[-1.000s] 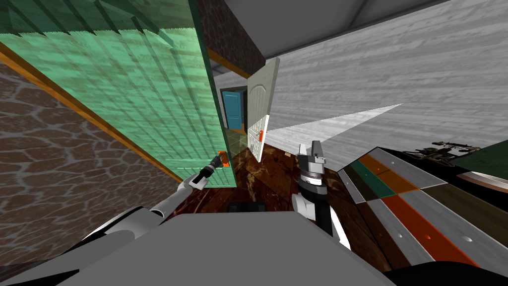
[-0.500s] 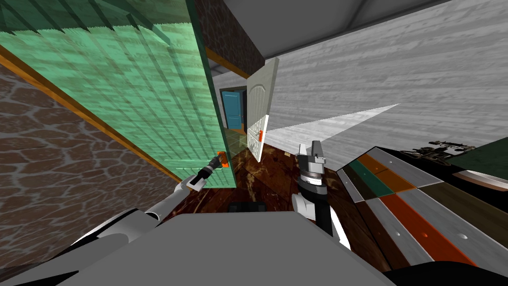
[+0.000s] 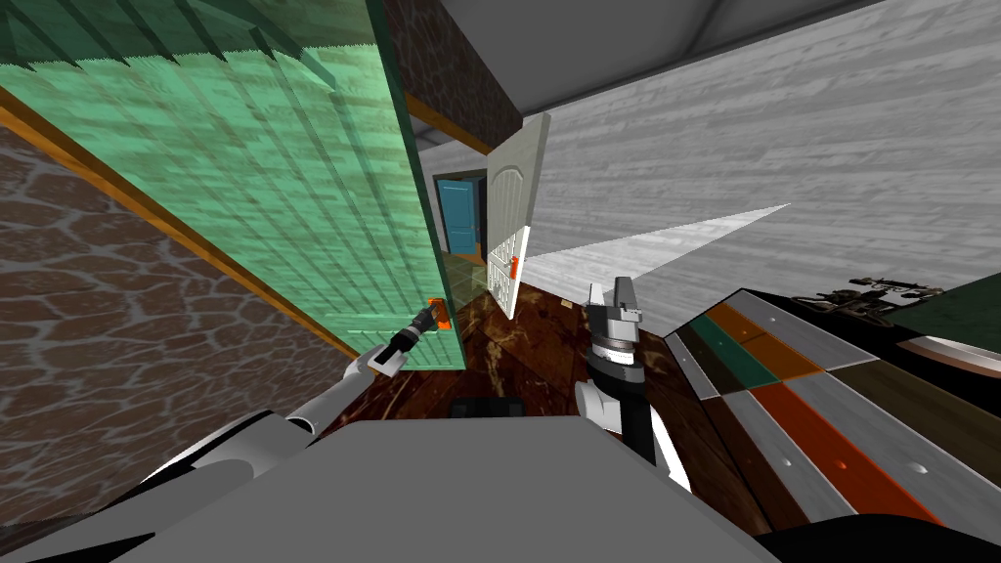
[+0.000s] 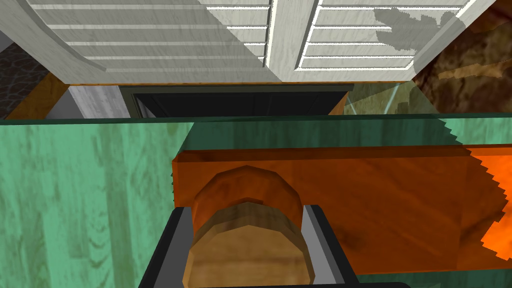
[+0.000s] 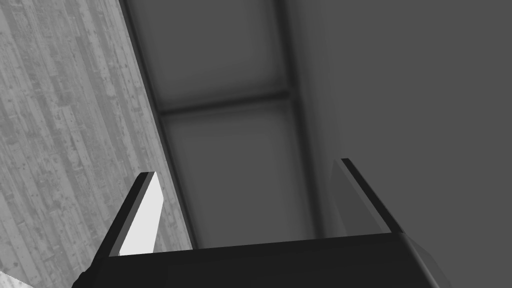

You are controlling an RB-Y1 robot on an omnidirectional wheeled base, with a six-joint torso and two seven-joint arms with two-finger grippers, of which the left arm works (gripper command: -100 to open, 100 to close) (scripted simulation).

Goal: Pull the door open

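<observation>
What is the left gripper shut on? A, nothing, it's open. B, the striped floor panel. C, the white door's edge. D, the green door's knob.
D: in the left wrist view the left gripper has its fingers pressed against both sides of the round brown knob on the green door.

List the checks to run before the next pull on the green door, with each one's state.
1. Left gripper on the knob: ok, fingers press both its sides.
2. Knob sits deep between the fingers: ok.
3. Green door free of its frame: ok, it stands ajar.
4. Right gripper clear of the door: ok, open and held apart from it.
5. Space behind me to back away: cannot tell.
</observation>
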